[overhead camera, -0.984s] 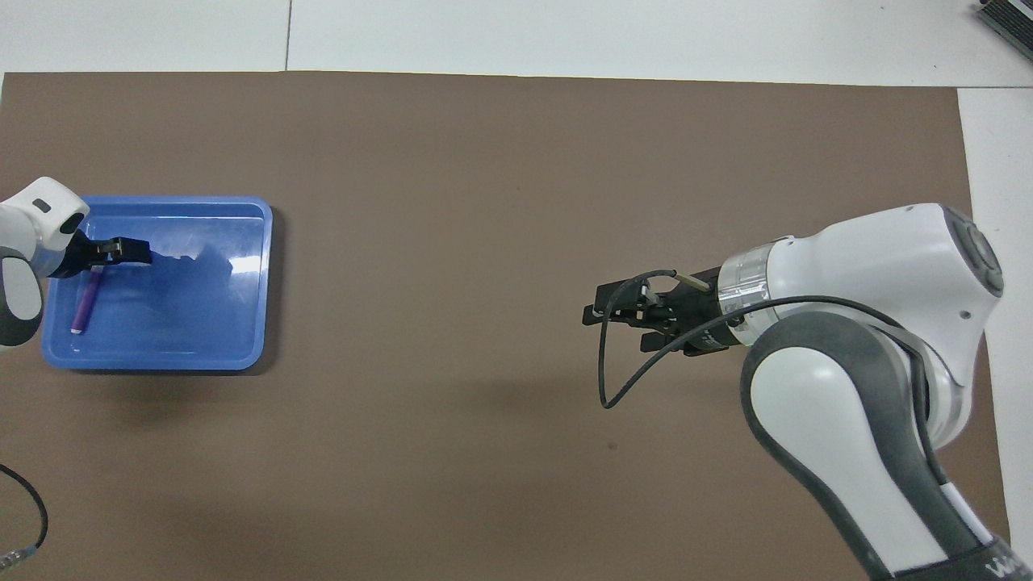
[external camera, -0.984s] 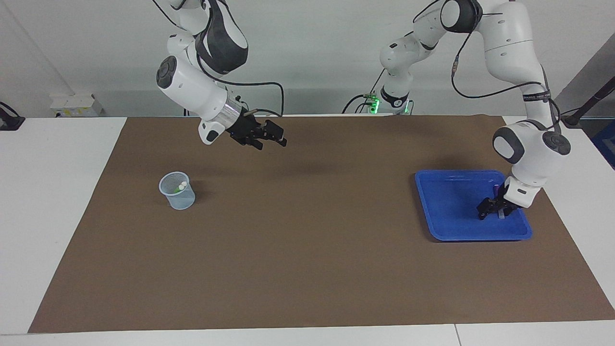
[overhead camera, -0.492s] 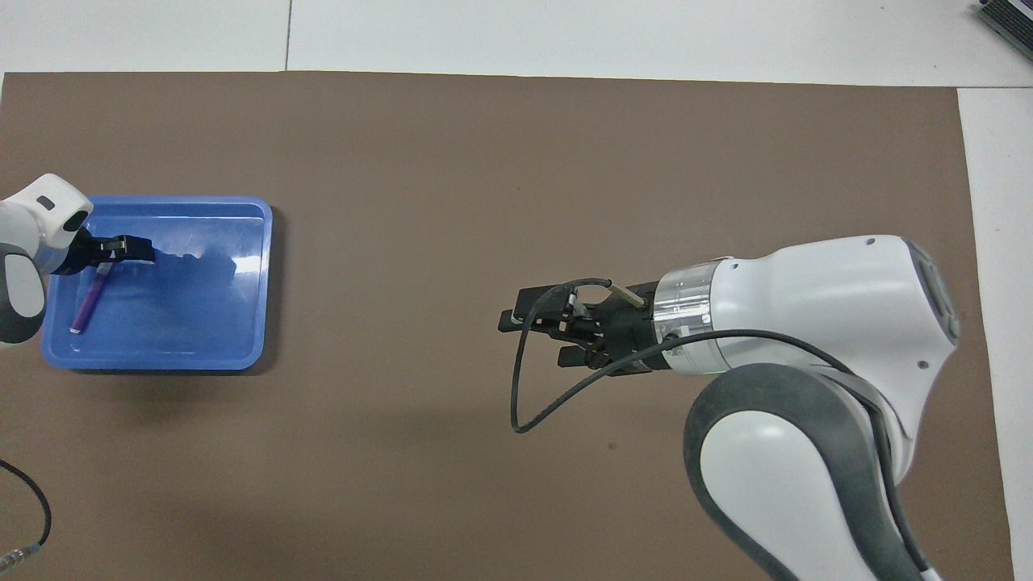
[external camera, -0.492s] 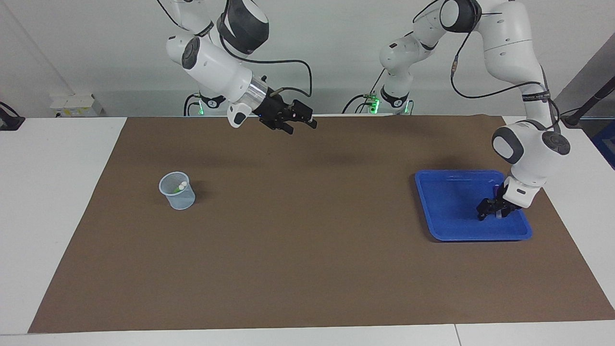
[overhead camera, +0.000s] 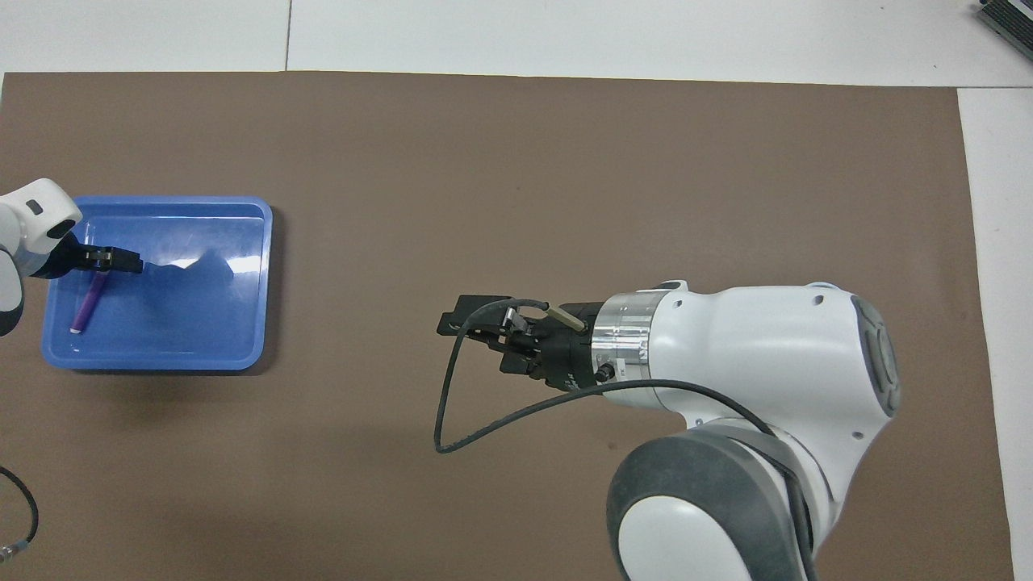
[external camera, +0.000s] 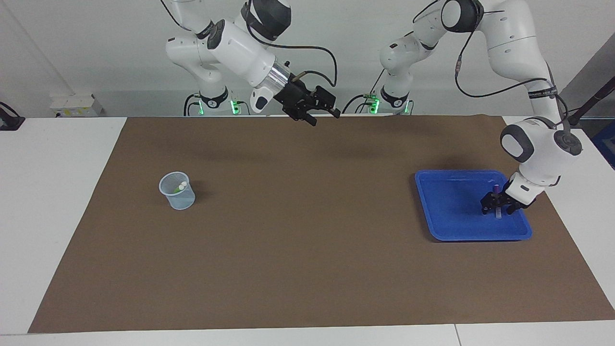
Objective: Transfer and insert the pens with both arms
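Left gripper down in blue tray, on purple pen upper end at pen's 1 o'clock. Right gripper over brown mat centre, empty.

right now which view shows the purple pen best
The overhead view: the purple pen lies flat in the blue tray, most of its length showing beside the left gripper. In the facing view only a bit of it shows by that gripper.

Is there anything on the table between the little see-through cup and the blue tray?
No. In the facing view, only bare brown mat lies between the clear plastic cup and the blue plastic tray.
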